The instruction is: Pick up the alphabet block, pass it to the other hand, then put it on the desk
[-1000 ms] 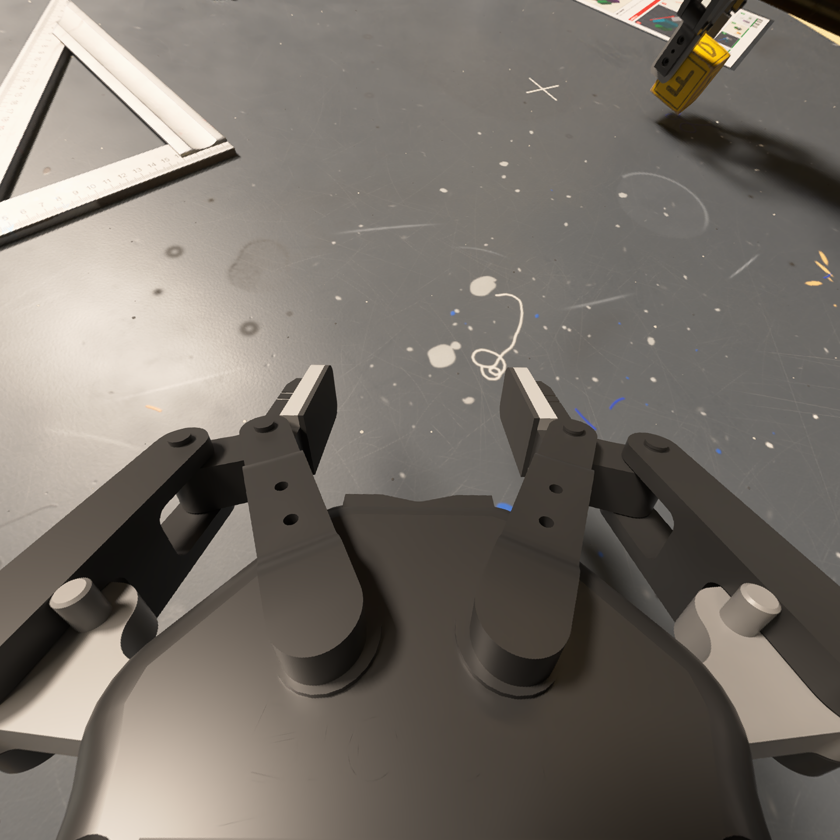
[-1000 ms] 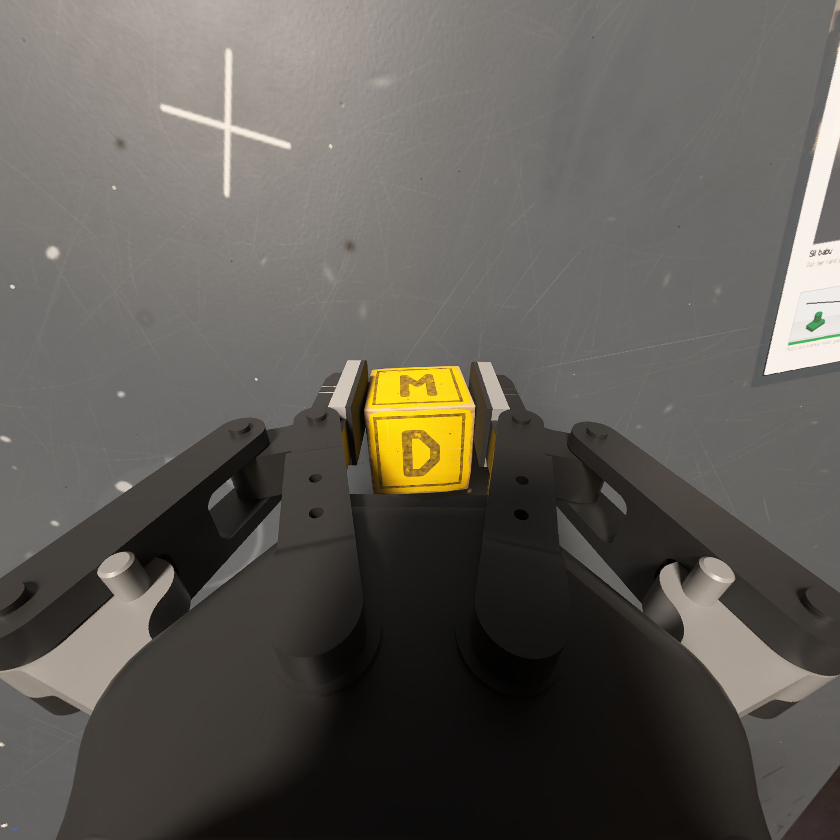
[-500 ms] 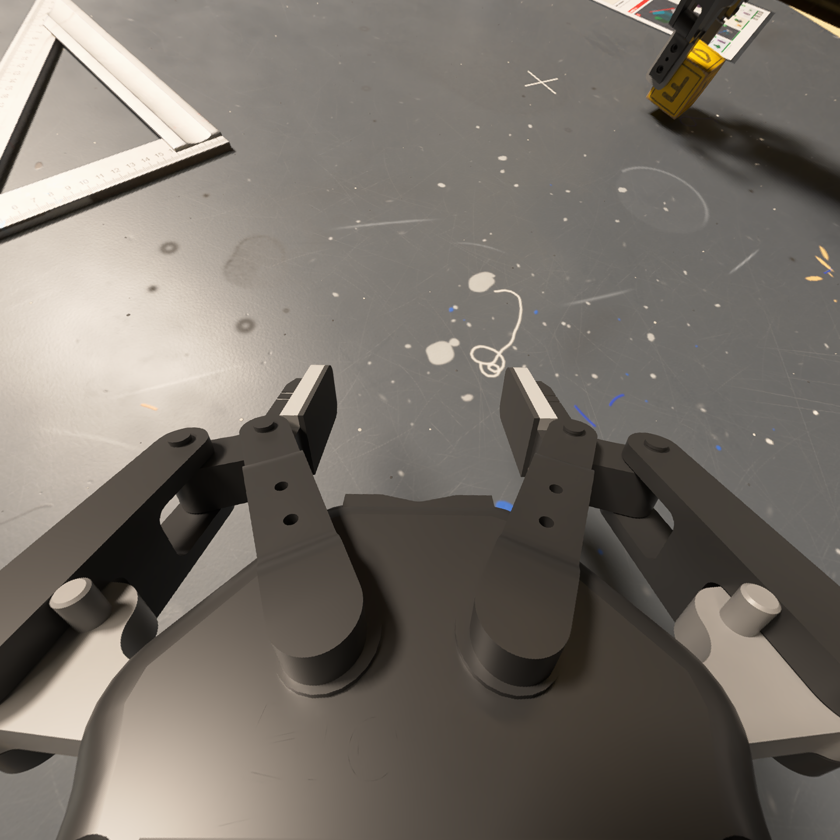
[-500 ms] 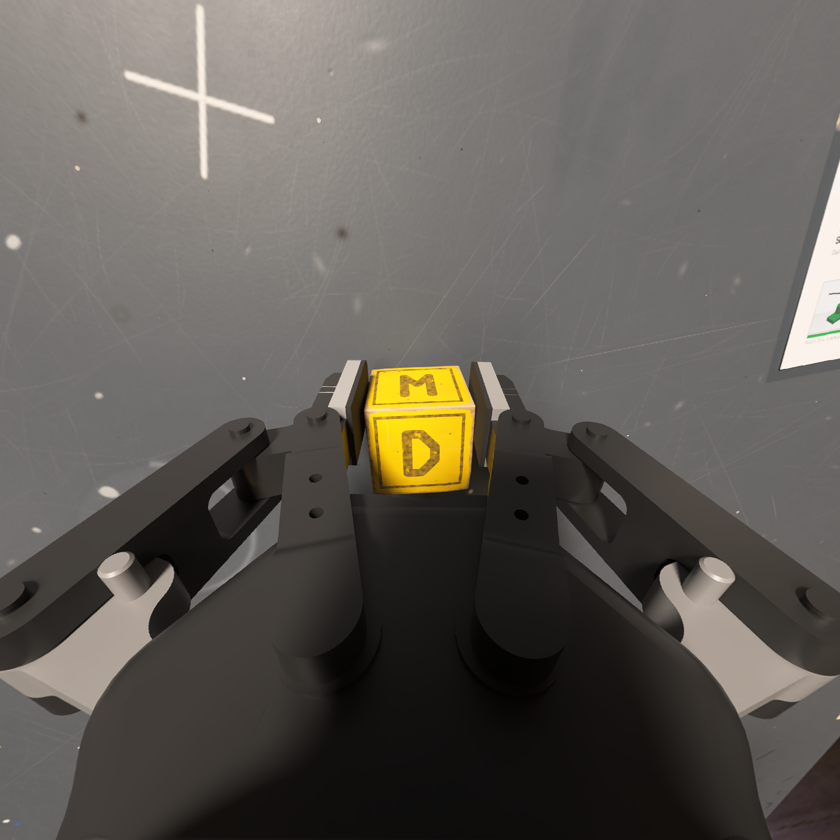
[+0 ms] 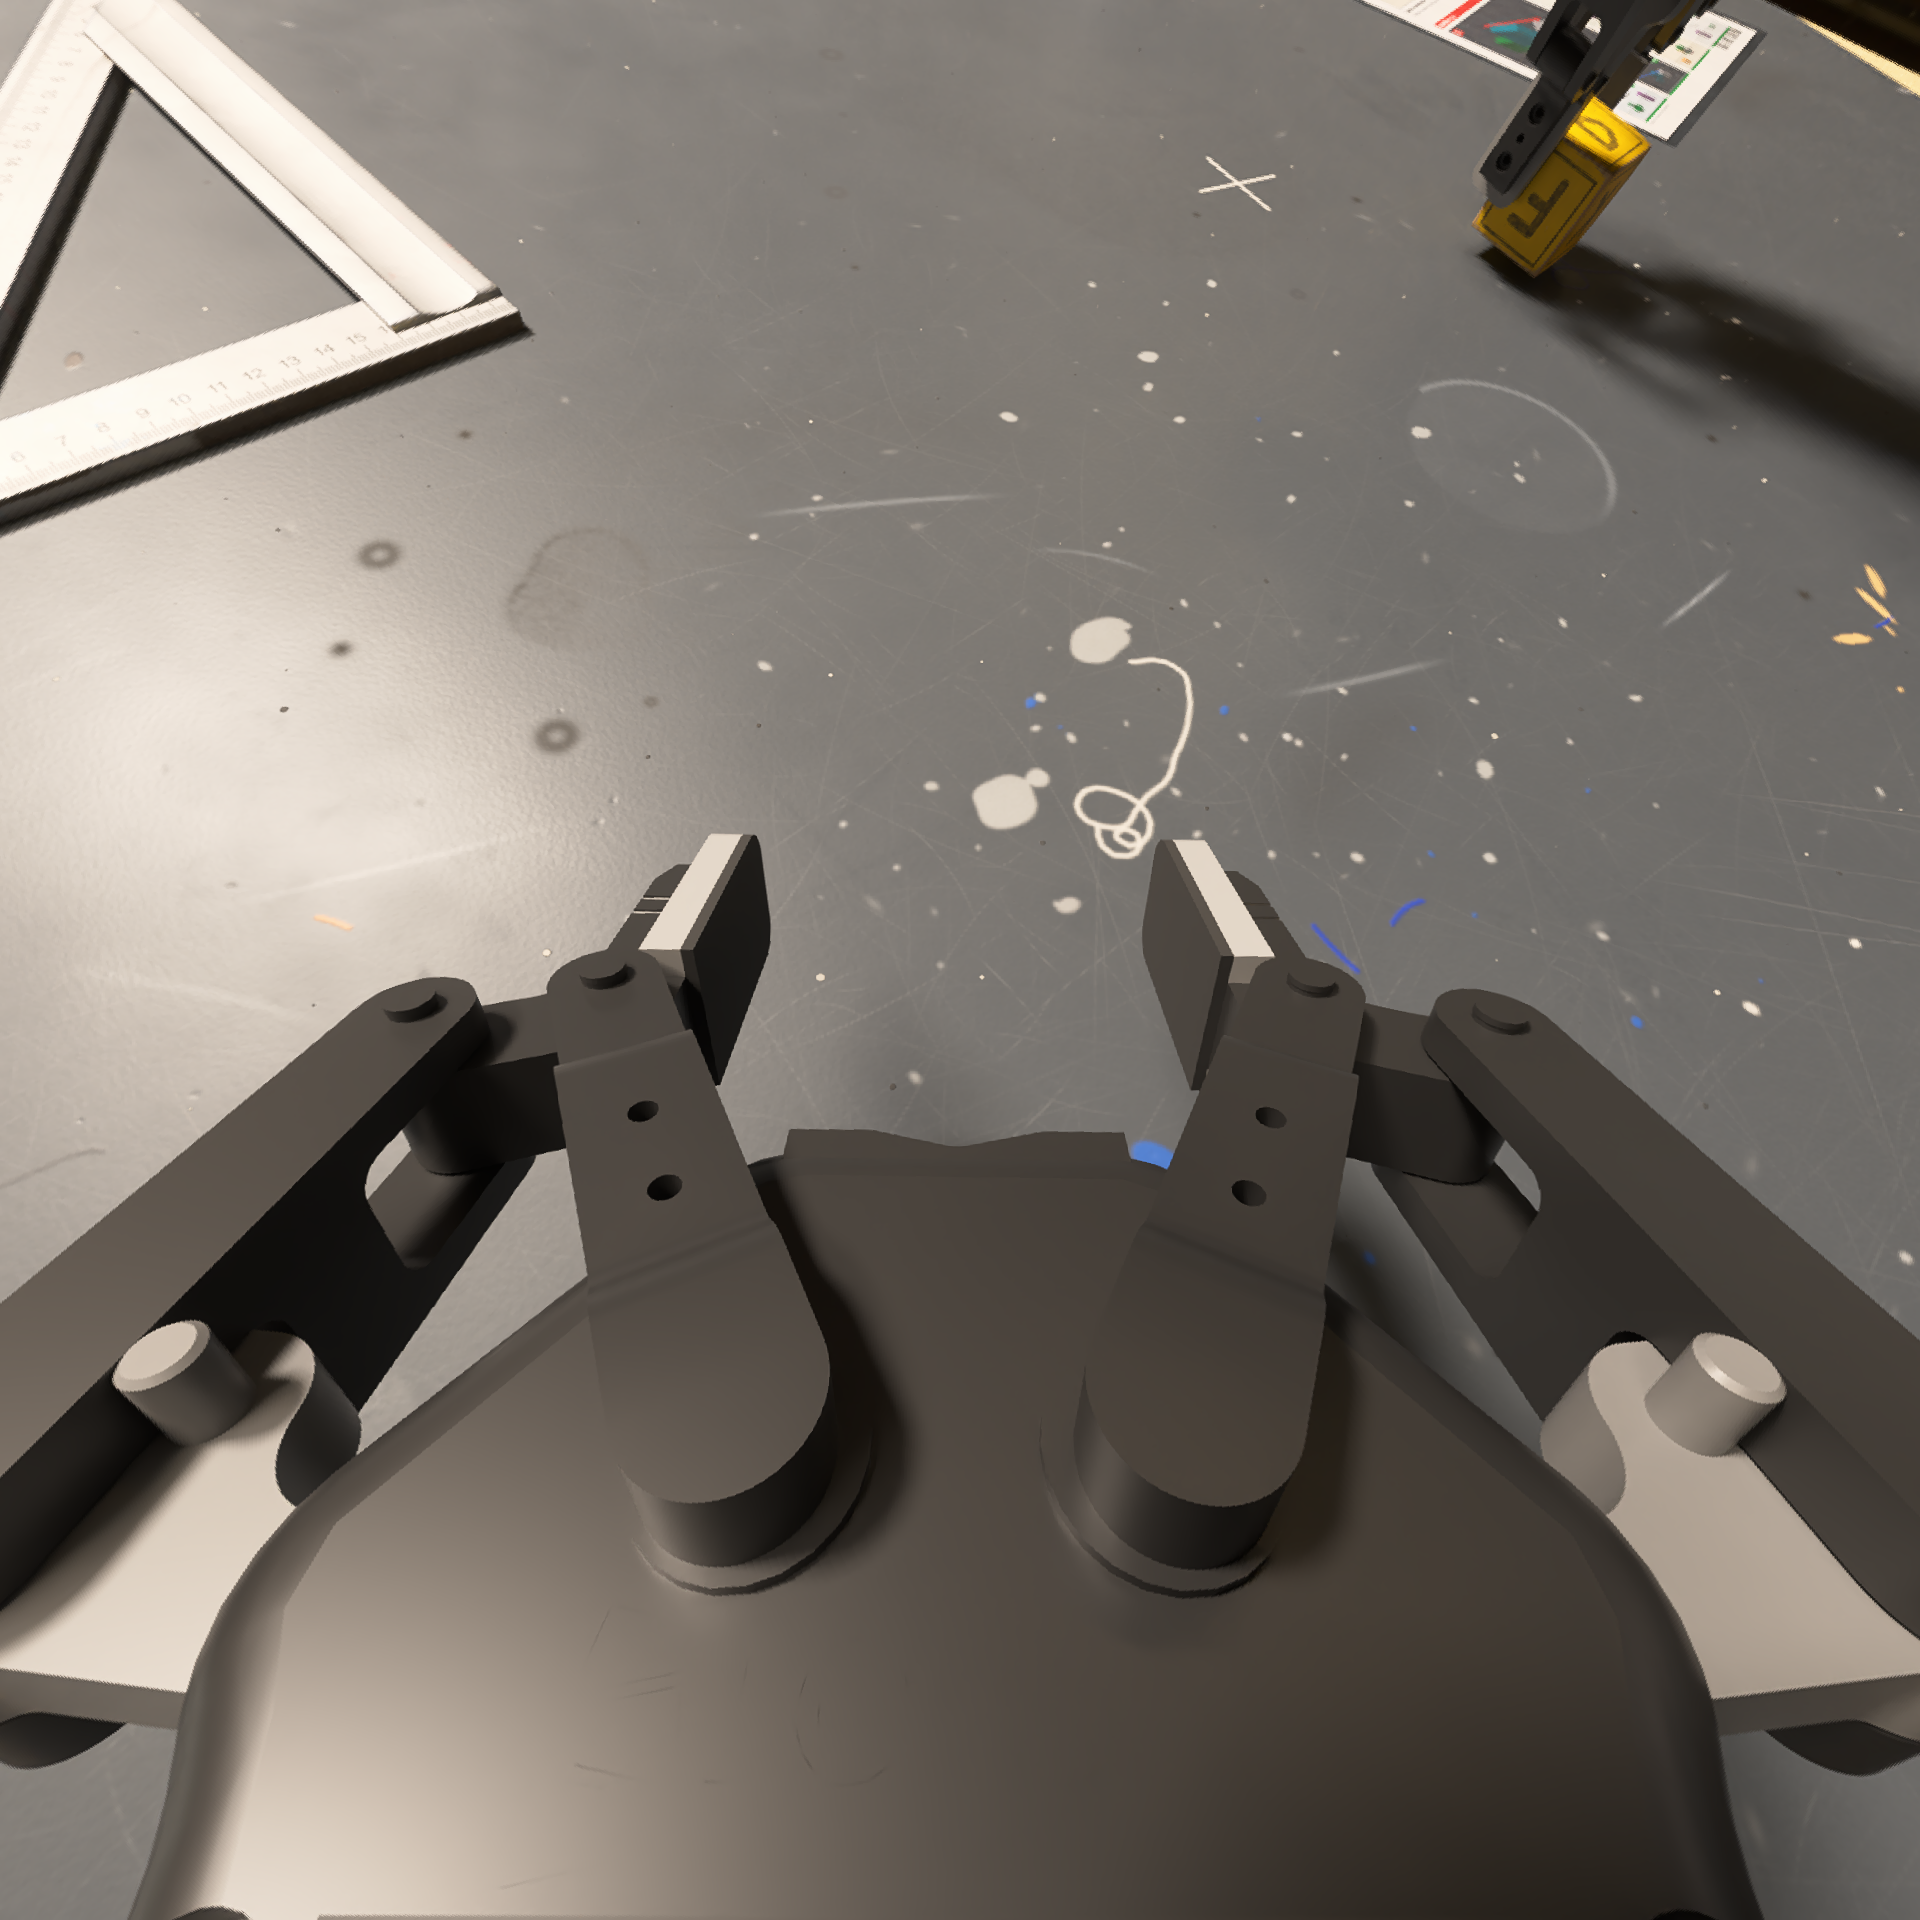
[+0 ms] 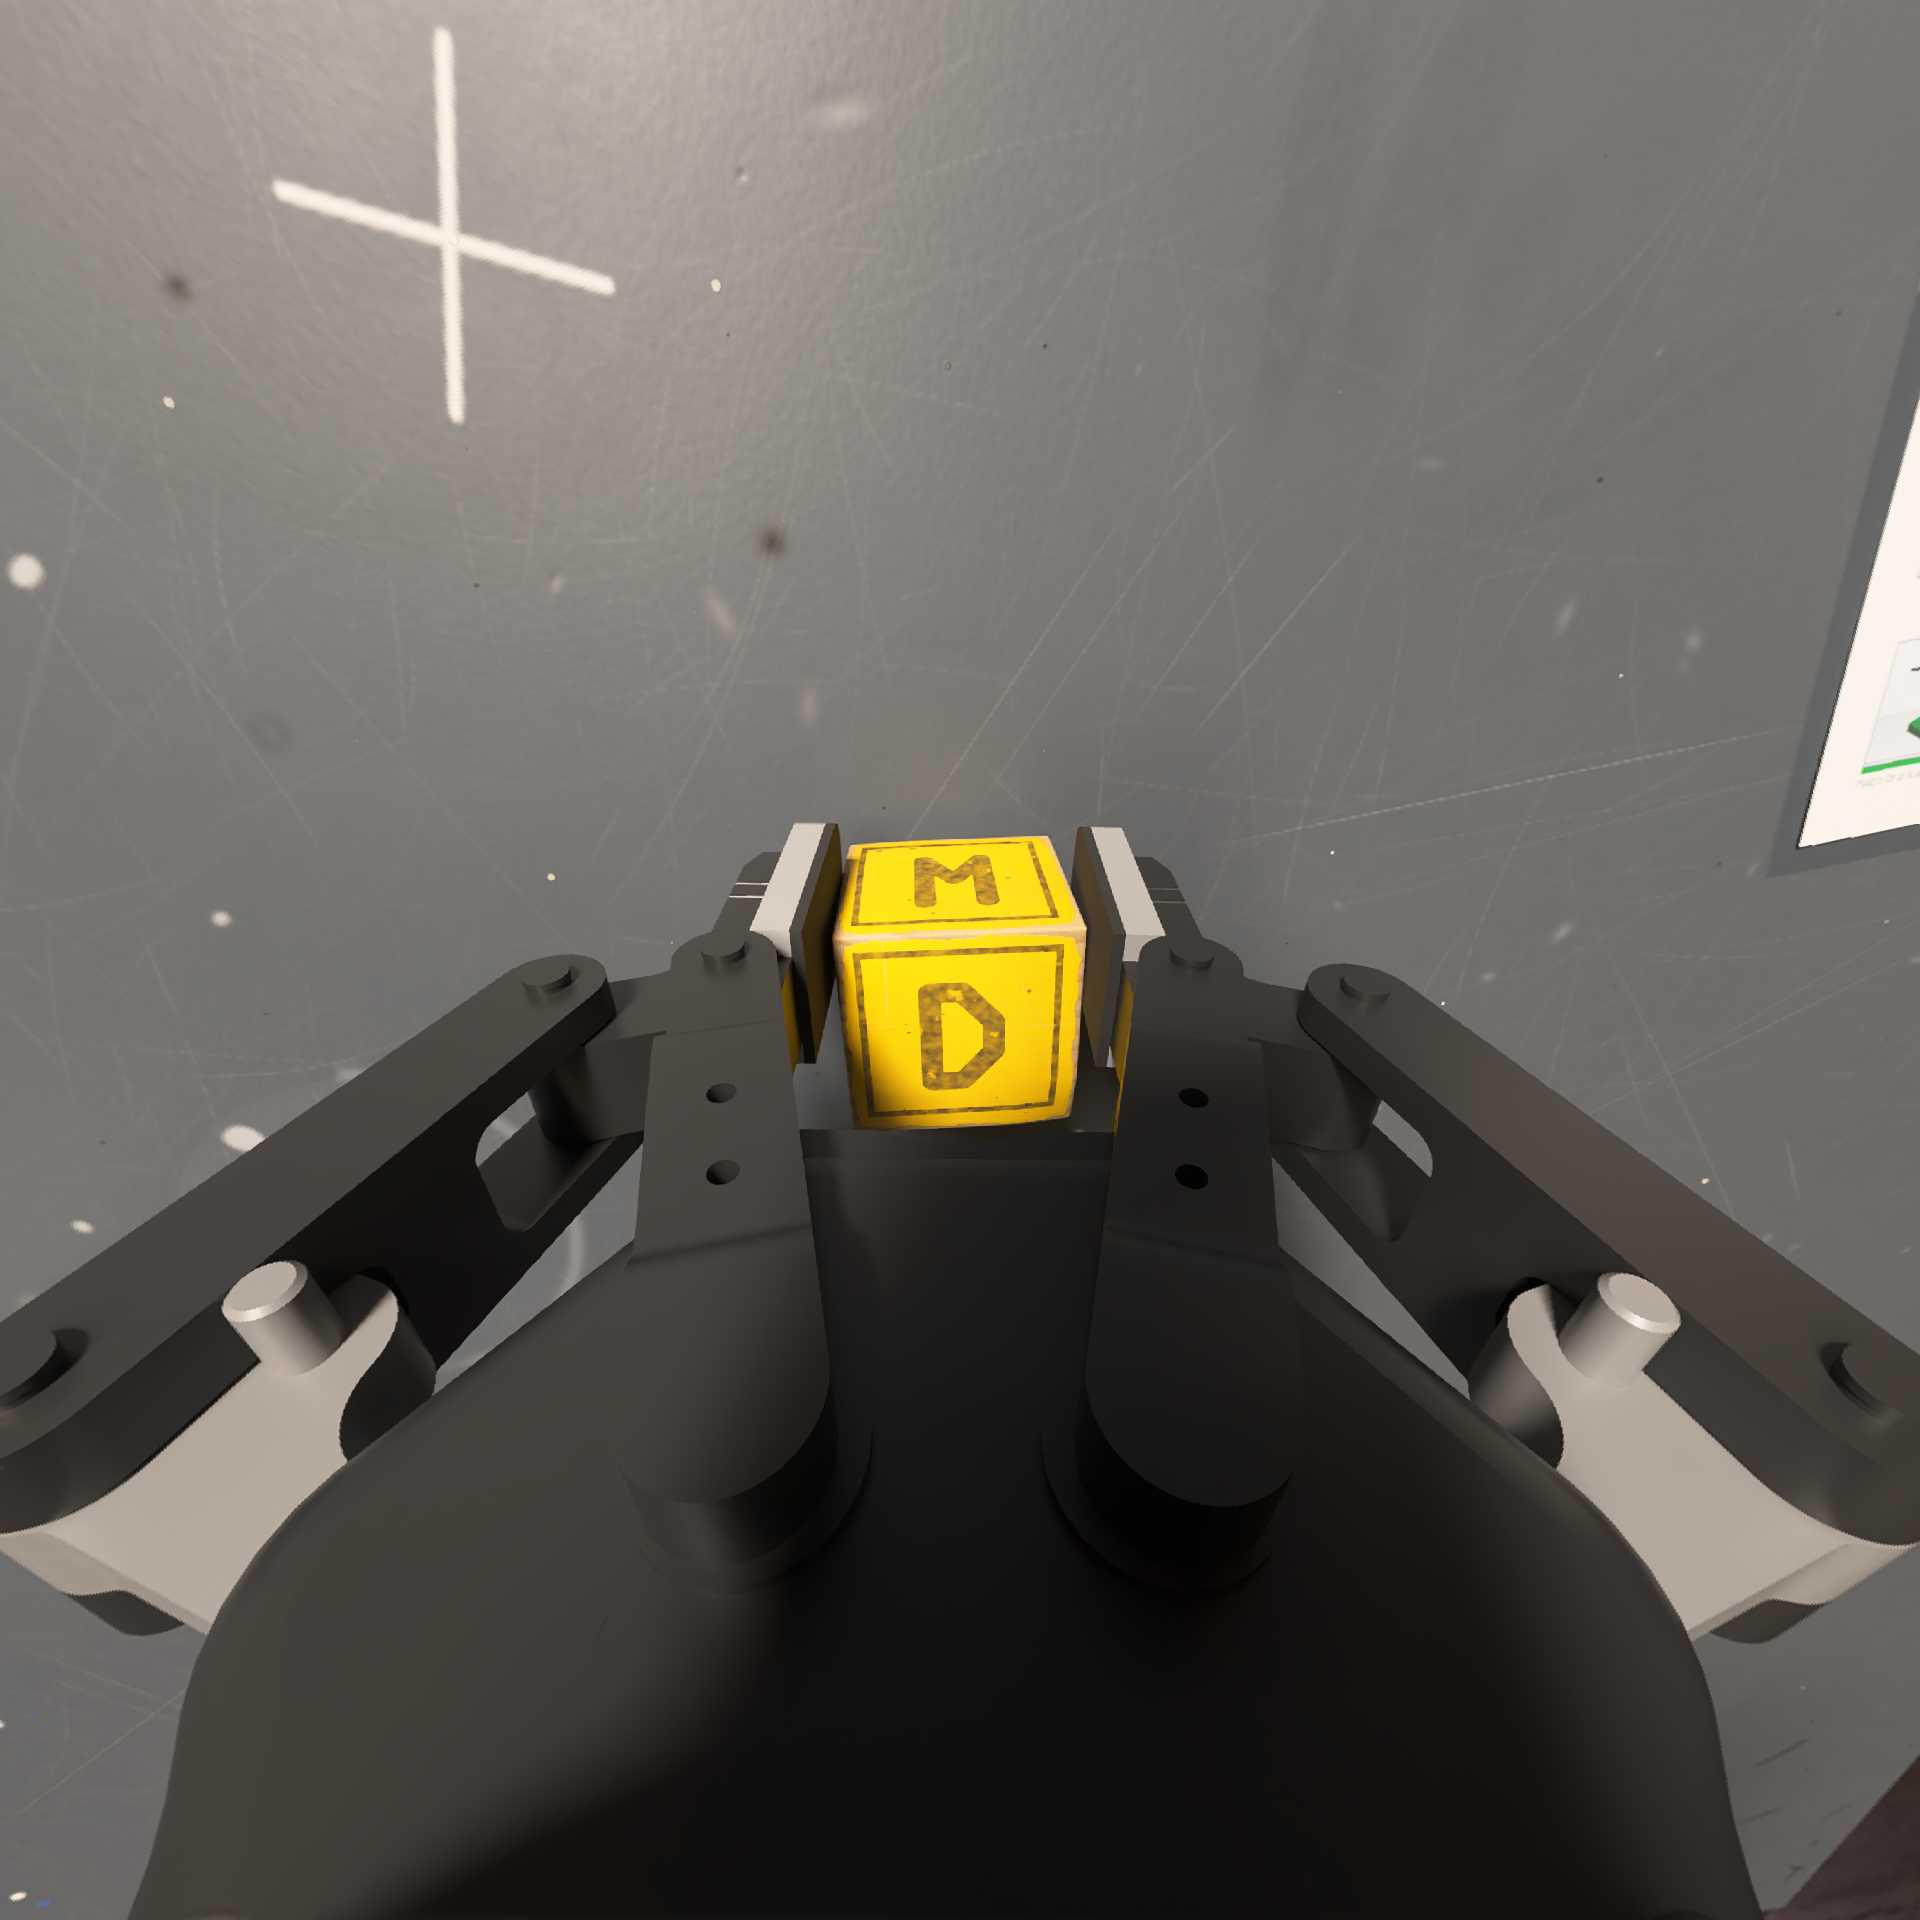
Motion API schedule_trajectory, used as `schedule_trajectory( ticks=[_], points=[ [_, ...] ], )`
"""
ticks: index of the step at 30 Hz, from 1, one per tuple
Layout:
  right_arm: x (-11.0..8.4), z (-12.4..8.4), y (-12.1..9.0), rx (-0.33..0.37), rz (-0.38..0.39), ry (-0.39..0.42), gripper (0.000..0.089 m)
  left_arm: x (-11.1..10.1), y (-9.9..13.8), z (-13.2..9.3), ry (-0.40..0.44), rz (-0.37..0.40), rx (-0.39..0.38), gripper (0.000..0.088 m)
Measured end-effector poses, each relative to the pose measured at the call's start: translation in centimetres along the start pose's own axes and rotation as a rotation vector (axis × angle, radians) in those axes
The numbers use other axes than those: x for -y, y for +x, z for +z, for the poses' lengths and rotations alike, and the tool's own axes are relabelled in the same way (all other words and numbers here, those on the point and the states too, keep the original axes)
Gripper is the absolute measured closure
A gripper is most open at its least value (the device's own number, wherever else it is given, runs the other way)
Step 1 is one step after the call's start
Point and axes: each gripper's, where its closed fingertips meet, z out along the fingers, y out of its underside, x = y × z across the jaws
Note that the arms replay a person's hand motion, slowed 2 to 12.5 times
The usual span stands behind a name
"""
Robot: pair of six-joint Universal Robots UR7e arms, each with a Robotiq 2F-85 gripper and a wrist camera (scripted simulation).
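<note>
The alphabet block is a yellow cube with dark letters on its faces. My right gripper is shut on it, with a pad pressed to its left and right faces. In the left wrist view the block shows far off at the top right, tilted in the right gripper's fingers. Its lower corner meets its own shadow on the dark desk; I cannot tell if it touches. My left gripper is open and empty, low over the desk's middle.
A metal triangle ruler lies at the far left. A white chalk cross is left of the block and also shows in the right wrist view. A printed sheet lies behind the block, at the right edge in the right wrist view.
My right gripper has come down closer to the desk with the block still in it; the block's shadow now joins it. My left gripper stays open and barely shifts.
</note>
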Motion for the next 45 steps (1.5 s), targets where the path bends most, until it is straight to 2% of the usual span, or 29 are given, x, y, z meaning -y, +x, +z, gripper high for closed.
schedule_trajectory(
  ticks=[17, 18, 20, 21, 25, 30, 36, 45],
  points=[
    [0.0, -0.2, 0.5, -0.019, -0.007, 0.014, 0.0497, 0.3, -0.1, -0.2, 0.017, -0.022, -0.008, 0.024],
    [0.0, -0.3, 0.5, -0.023, -0.01, 0.016, 0.0471, 0.3, -0.1, -0.2, 0.016, -0.022, -0.009, 0.024],
    [0.0, -0.6, 0.6, -0.03, -0.015, 0.021, 0.0235, 0.3, -0.1, -0.2, 0.015, -0.023, -0.01, 0.024],
    [0.0, -0.7, 0.6, -0.034, -0.018, 0.025, 0.019, 0.3, -0.1, -0.3, 0.014, -0.023, -0.01, 0.0241],
    [0.1, -1.4, 0.7, -0.044, -0.03, 0.046, 0.0107, 0.3, -0.2, -0.3, 0.014, -0.023, -0.007, 0.0241],
    [0.5, -2.7, 0.8, -0.058, -0.035, 0.091, 0.0043, 0.4, -0.4, -0.4, 0.018, -0.023, 0.0, 0.0241],
    [1.1, -4.8, 0.6, -0.058, -0.032, 0.175, 0.0039, 0.4, -0.5, -0.4, 0.022, -0.024, 0.006, 0.0241],
    [2.4, -8.5, -0.8, 0.0, -0.051, 0.34, 0.0039, 0.4, -0.7, -0.4, 0.02, -0.027, 0.007, 0.0241]
  ],
)
